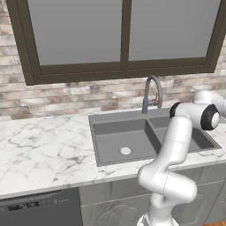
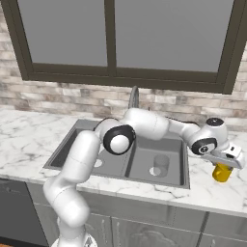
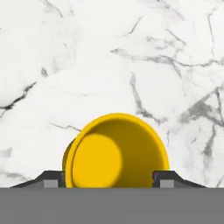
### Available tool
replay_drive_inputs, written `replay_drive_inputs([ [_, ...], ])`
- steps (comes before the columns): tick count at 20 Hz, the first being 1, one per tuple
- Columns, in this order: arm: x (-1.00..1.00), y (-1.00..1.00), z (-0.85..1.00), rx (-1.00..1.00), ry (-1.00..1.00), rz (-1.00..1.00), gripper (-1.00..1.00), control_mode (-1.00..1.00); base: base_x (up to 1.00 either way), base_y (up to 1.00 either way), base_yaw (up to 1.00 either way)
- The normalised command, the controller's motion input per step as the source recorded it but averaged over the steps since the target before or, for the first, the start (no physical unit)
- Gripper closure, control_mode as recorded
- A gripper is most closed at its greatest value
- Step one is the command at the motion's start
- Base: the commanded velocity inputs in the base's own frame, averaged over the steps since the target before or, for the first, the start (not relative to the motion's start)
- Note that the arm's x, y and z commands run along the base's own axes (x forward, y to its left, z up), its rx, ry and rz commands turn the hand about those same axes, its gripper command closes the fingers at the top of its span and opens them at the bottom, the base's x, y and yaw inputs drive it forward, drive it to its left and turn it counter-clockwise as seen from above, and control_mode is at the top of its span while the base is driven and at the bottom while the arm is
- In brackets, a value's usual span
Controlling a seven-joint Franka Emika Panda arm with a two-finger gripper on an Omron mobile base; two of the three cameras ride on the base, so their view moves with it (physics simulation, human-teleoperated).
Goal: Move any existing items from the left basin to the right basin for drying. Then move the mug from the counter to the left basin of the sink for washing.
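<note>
**Second half now: going for the mug**

Looks like part one is done: tumbler (image 2: 161,164) standing upright in the right basin (image 2: 166,176), near its drain. Left basin (image 1: 110,152) holding nothing but its own drain. So on to the mug (image 2: 222,172).

Sitting upright on the counter (image 2: 212,193), right of the sink (image 1: 95,119), hand directly above it. From the hand view, looking straight down into the yellow cup, one finger tip (image 3: 52,179) at each side of the rim. Gripper (image 3: 107,181) straddling it, jaws right at the walls, but can't tell if actually clamped or just touching. Handle hard to make out.

Next up, probably: finish the squeeze, lift straight up without tipping, swing across over the divider and tap, then lower into the left basin.
</note>
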Motion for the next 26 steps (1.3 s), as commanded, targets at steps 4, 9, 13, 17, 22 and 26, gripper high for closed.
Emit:
replay_drive_inputs([
  [4, -0.16, 0.0, -0.01, -0.05, 0.0, 0.1, 1.0, -1.0, 0.0, 0.0, 0.0],
  [9, -0.18, 0.08, 0.0, -0.02, 0.04, 0.11, 1.0, -1.0, 0.0, 0.0, 0.0],
  [13, -0.16, 0.11, 0.01, 0.0, 0.08, 0.1, 1.0, -1.0, 0.0, 0.0, 0.0],
  [17, -0.31, 0.16, 0.33, 0.0, 0.02, 0.11, 1.0, -1.0, 0.0, 0.0, 0.0],
  [22, -0.45, 0.39, 0.54, 0.0, 0.0, 0.16, 1.0, -1.0, 0.0, 0.0, 0.0],
  [26, -0.6, 0.7, 0.46, 0.0, 0.0, 0.18, 1.0, -1.0, 0.0, 0.0, 0.0],
])
